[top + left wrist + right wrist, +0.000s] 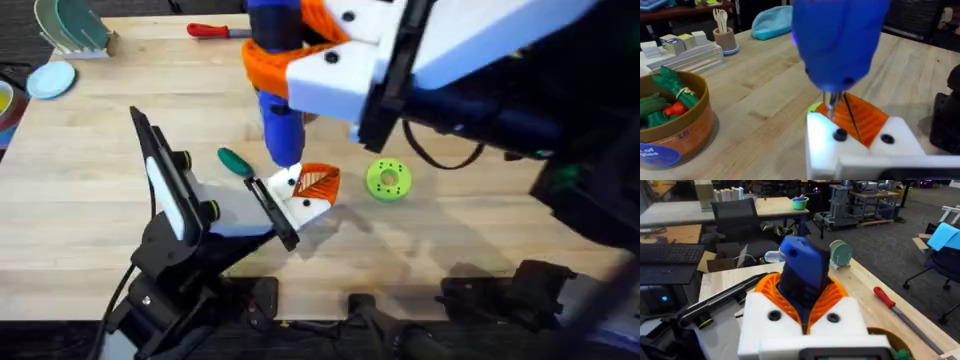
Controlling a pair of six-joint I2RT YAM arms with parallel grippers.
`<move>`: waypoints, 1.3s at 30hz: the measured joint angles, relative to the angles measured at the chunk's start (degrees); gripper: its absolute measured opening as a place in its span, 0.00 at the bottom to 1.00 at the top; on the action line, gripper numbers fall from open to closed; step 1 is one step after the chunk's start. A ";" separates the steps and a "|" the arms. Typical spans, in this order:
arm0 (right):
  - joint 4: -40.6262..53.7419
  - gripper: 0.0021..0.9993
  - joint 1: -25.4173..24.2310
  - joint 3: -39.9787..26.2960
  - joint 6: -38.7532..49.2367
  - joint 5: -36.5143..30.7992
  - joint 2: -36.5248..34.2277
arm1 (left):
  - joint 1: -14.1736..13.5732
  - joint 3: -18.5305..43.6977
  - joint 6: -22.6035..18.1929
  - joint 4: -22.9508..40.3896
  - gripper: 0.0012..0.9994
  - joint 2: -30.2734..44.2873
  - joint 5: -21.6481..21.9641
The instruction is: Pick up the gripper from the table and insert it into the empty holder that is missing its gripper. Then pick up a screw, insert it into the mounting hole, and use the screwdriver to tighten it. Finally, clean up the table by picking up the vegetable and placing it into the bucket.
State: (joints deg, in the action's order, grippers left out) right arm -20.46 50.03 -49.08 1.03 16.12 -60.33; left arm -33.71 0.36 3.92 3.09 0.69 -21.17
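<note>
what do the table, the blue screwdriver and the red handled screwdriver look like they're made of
Table: light wood, matte, with visible grain and plank seams; possibly butcher block.
Screwdriver: smooth blue body, probably plastic, with a thin metal tip.
Red-handled screwdriver: glossy red handle, likely plastic, with a grey steel-looking shaft.

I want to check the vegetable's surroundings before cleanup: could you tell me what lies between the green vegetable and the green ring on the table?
In the overhead view, the screwdriver tip and the orange-and-white gripper lie between the vegetable and the green ring.
</note>
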 joint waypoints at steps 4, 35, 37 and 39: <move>0.23 0.02 0.58 0.33 -0.54 0.07 -0.92 | -0.02 0.00 0.00 0.02 0.01 0.00 0.00; 2.09 0.02 0.71 0.49 -1.07 -0.22 -1.28 | 0.00 0.00 0.46 0.11 0.01 0.00 0.00; 2.08 0.02 0.69 0.49 -1.07 -0.22 -1.29 | 0.00 0.00 0.61 0.11 0.01 0.00 0.00; 2.09 0.02 0.69 0.49 -1.07 -0.20 -1.29 | -0.01 0.00 0.64 0.11 0.01 0.00 0.00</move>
State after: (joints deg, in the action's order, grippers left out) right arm -18.36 50.72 -48.60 -0.03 15.92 -61.63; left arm -33.72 0.36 4.57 3.20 0.69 -21.17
